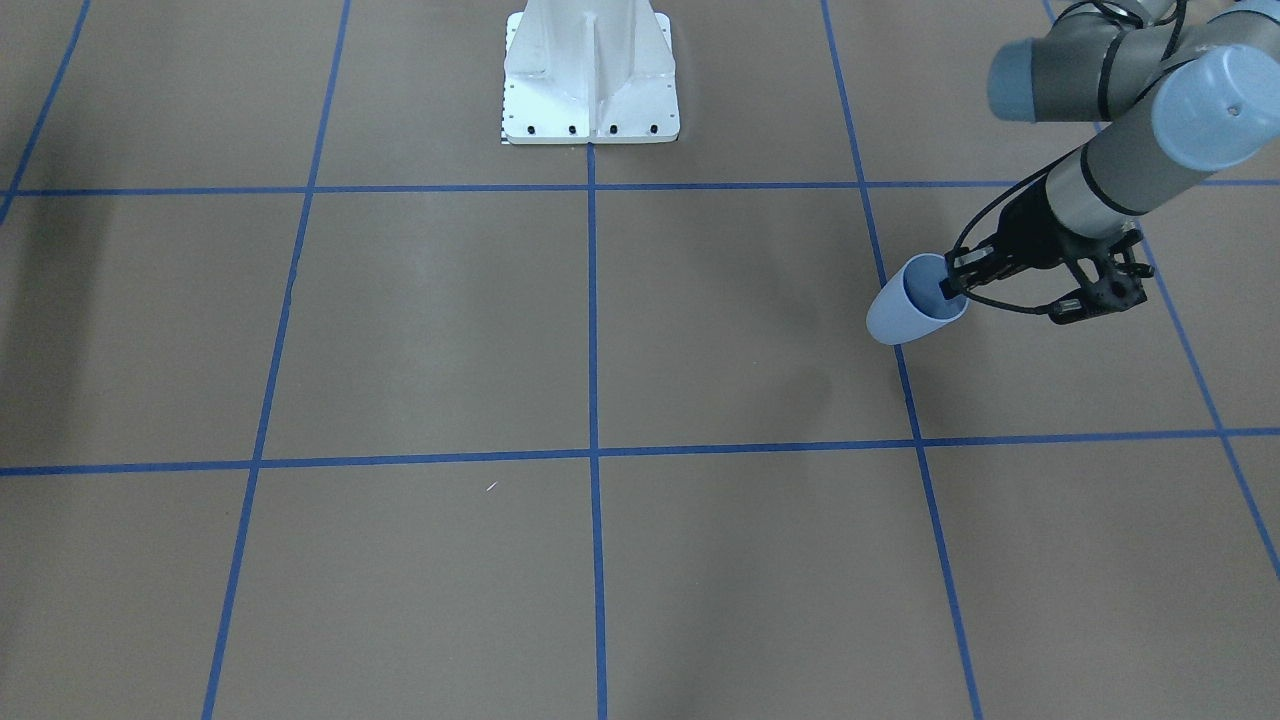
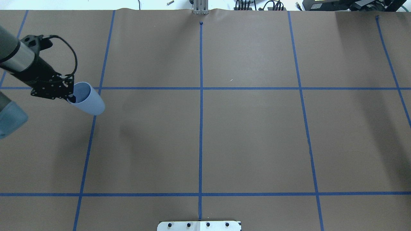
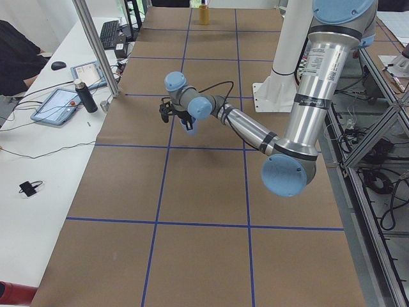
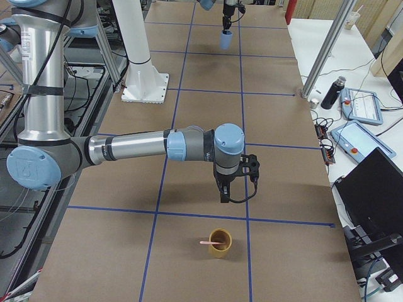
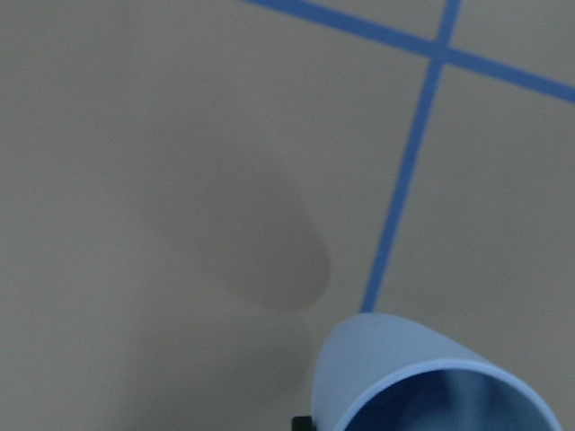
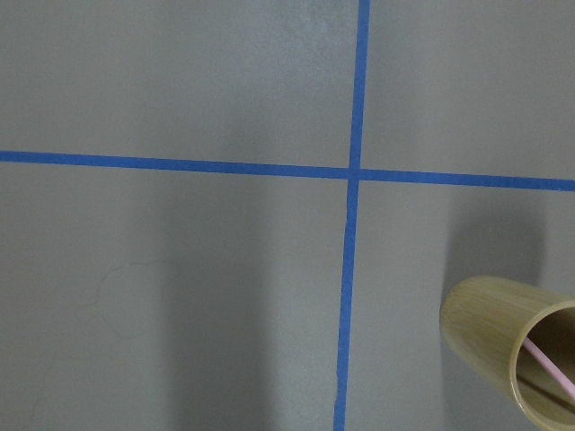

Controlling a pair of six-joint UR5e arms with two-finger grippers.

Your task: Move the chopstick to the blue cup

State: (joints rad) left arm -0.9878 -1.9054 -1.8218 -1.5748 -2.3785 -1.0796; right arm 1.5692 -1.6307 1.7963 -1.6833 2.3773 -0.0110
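Observation:
My left gripper is shut on the rim of the blue cup, with one finger inside it. The cup hangs tilted above the table at my left side, and its shadow lies on the paper below. The left wrist view shows the cup at the bottom edge. The pale pink chopstick leans inside a tan wooden cup far over on my right. My right gripper hovers just beyond that tan cup; I cannot tell whether it is open or shut.
The white robot base stands at the table's middle edge. Blue tape lines grid the brown paper. A side table with a dark bottle, tablets and a laptop runs along the far edge.

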